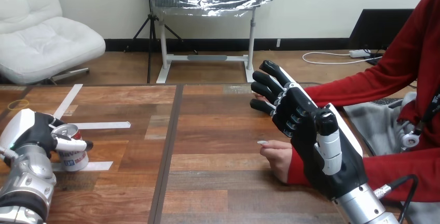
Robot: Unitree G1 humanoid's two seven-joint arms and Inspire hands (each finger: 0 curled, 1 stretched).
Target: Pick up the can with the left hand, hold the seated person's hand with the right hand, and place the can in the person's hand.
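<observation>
R hand (306, 130) is nearest, at the view's lower right. Its silver forearm comes up from the bottom edge w/ the hand raised above the table (218, 130). Fingers (270, 86) are straight and a bit fanned, pointing up and left; thumb (329, 141) lies along the palm's side. Nothing is pinched or wrapped in it.

The person's near hand (277, 159) rests on the wood just left of and below the R palm, its wrist passing behind the robot hand. Contact btwn the two: can't tell. A 2nd red sleeve (363, 86) runs in from the right to behind the R fingers; the hand it ends in is mostly hidden there.

L hand (28, 130) sits at the lower left, forearm rising from the bottom corner. It is turned inward, w/ thumb and fingers curled round the can (73, 154).

The can is upright in that grasp, base at table level beside white tape strips (101, 125). Whether it's lifted off the wood: can't tell. It is well apart from the person's near hand, across the table's dark centre seam (167, 151).
</observation>
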